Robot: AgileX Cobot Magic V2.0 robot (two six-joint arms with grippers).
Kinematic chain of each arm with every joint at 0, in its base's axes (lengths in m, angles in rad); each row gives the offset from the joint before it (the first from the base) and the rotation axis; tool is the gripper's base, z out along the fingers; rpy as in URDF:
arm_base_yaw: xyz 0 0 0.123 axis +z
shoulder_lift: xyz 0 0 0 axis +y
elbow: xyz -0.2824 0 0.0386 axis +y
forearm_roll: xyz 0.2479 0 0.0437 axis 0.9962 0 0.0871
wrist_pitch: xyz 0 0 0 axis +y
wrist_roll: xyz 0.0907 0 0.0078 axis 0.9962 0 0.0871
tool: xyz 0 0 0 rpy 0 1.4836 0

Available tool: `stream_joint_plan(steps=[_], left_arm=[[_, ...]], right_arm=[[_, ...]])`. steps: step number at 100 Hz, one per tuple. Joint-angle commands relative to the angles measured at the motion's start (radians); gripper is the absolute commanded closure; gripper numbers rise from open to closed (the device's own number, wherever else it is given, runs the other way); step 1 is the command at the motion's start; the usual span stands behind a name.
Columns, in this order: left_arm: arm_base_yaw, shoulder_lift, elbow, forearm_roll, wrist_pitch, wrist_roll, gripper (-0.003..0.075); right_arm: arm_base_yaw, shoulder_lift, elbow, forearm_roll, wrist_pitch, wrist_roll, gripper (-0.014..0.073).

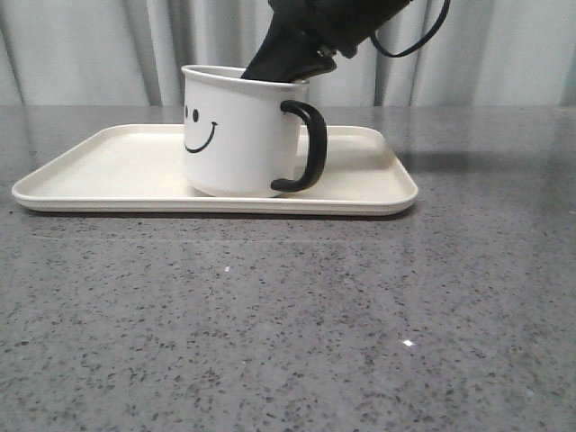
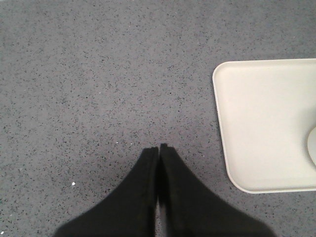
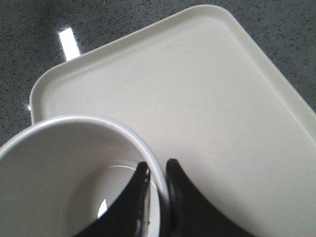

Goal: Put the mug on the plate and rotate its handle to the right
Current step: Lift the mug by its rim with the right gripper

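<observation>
White enamel mug (image 1: 236, 130) stands upright on the cream plate (image 1: 90, 175), a little right of its middle, its black handle (image 1: 306, 147) pointing right. Right gripper (image 3: 158, 173) pinches the mug's wall at the rim, one finger inside. Left gripper (image 2: 159, 148) is closed and empty above the grey table (image 2: 98, 74), left of the plate.

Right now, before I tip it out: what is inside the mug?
One finger of the right gripper reaches inside the mug; the other is outside, pinching the wall. The visible inside is bare white. The floor beneath the finger is hidden.
</observation>
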Motion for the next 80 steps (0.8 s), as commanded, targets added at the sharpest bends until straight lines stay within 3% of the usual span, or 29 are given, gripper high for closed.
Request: stream_joint_plan(steps=[1,21,50,62,80], left_arm=[[0.001,-0.021,-0.022,-0.014,-0.056,0.002,0.074],[0.001,-0.021,-0.022,-0.014,-0.056,0.002,0.074],[0.001,-0.021,-0.022,-0.014,-0.056,0.002,0.074],[0.001,-0.021,-0.022,-0.014,-0.056,0.002,0.074],[0.001,-0.021,-0.022,-0.014,-0.054,0.002,0.074]], right_arm=[[-0.001,-0.052,-0.037,0.053,0.009,-0.001,0.0704],[-0.005,-0.052,-0.158,0.05,0.168,0.001,0.0704],[-0.005,-0.049,-0.485,-0.108,0.431,0.019,0.0705],[-0.005,-0.049,-0.555,-0.183,0.433,0.019,0.0708],[-0.003,-0.037,-0.56,-0.192,0.433,-0.028,0.0708]])
